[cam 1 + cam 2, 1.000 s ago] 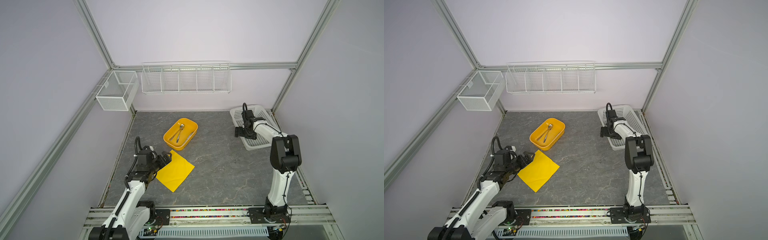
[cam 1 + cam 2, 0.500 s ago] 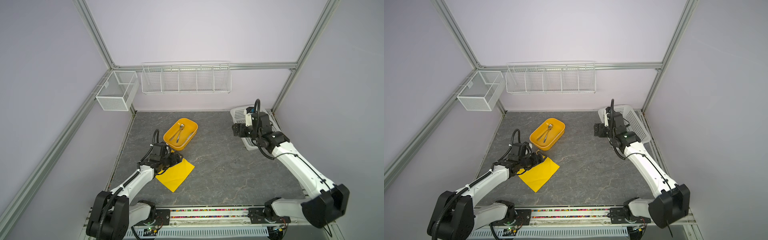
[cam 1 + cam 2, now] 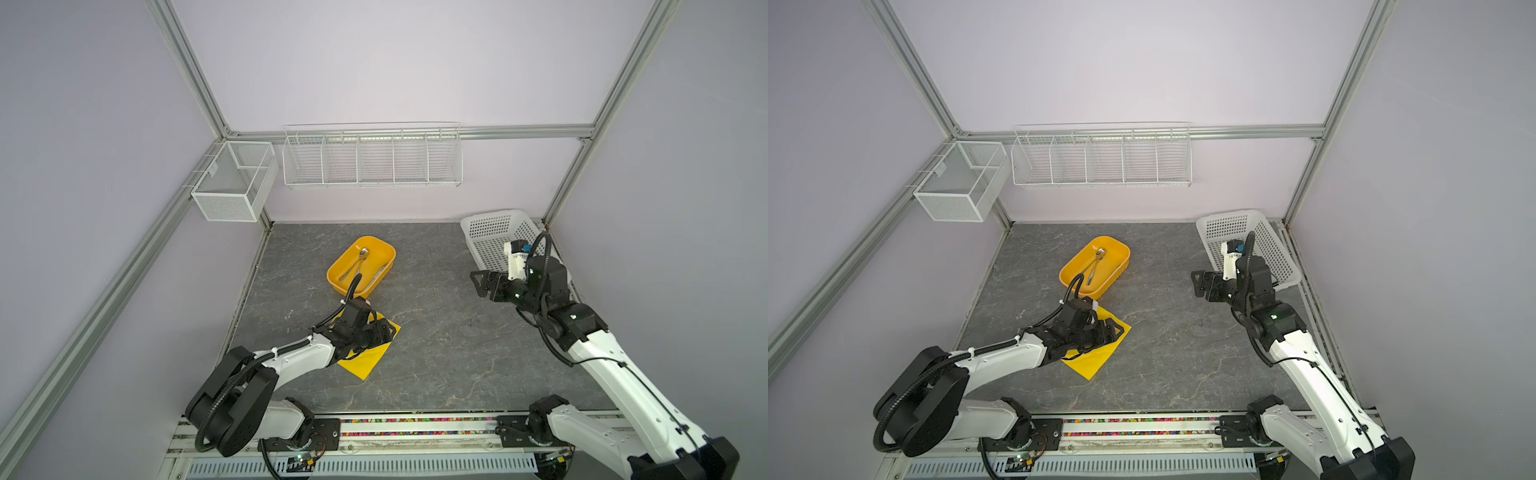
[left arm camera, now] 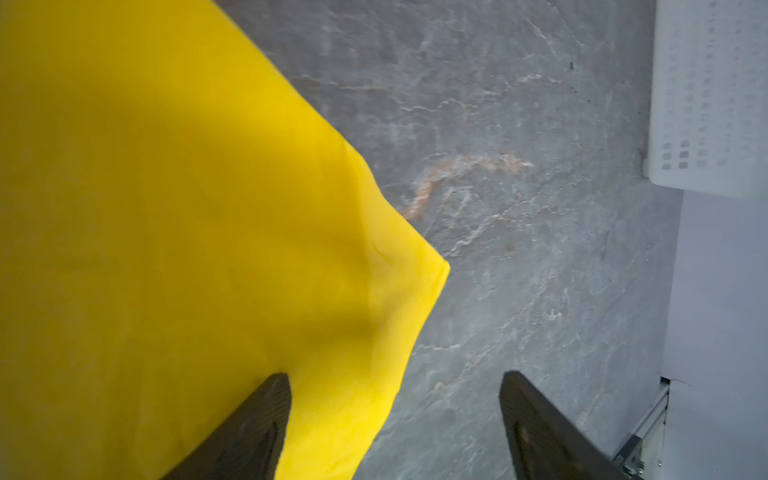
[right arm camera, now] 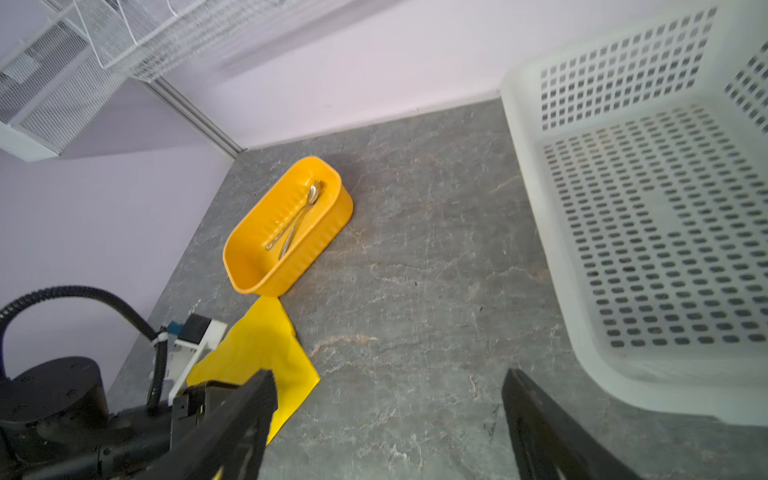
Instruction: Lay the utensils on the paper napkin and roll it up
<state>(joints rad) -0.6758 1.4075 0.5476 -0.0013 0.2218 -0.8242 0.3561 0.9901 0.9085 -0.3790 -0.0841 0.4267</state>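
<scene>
Lab test cell, aluminium frame (image 3: 190, 68)

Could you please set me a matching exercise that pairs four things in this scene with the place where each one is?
Things
1. slim silver metal utensils
2. thin bright yellow paper napkin
3. white perforated plastic basket
4. white wire rack

Places
A. hung on the back wall
B. lying on the grey stone-look table, partly under the left gripper
C. inside the orange-yellow plastic tub
D. at the table's far right corner

Pairs: 1-C, 2-B, 3-D, 4-A
</scene>
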